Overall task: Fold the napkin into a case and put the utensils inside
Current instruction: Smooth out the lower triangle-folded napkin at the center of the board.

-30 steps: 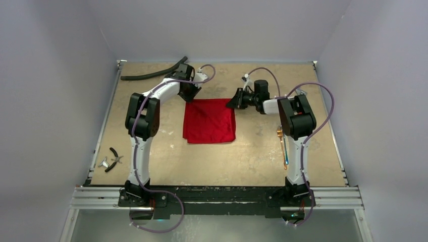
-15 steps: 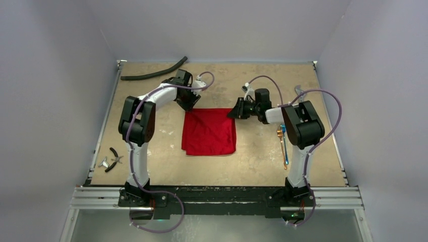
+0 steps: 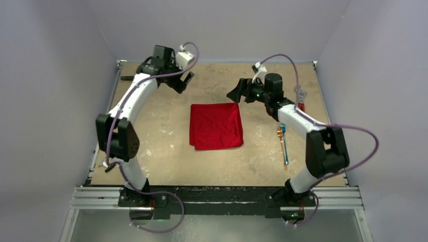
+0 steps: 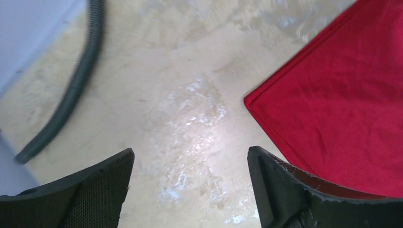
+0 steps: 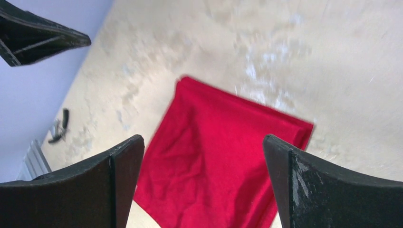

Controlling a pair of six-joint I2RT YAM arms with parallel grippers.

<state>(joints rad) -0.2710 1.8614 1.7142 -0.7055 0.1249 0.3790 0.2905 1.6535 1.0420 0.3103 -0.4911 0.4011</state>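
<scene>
The red napkin point(image 3: 216, 126) lies flat on the table as a folded, near-square piece, not a narrow case; nothing holds it. My left gripper point(image 3: 182, 83) hangs open above the table off the cloth's far left corner. In the left wrist view that gripper point(image 4: 190, 156) has only bare table between its fingers, with the napkin point(image 4: 342, 104) to the right. My right gripper point(image 3: 234, 95) is open above the far right corner; its wrist view looks down on the napkin point(image 5: 223, 156) between the spread fingertips point(image 5: 202, 142). The utensils point(image 3: 283, 146) lie right of the cloth.
A black hose point(image 4: 76, 90) runs along the back left edge, mostly hidden by the left arm from above. A wrench point(image 3: 301, 97) lies at the back right. Pliers point(image 5: 59, 128) sit near the left edge. Walls enclose the table on three sides.
Both grippers opened and let go of the napkin's far corners, then rose and drew back. The cloth now lies flat, shifted slightly right.
</scene>
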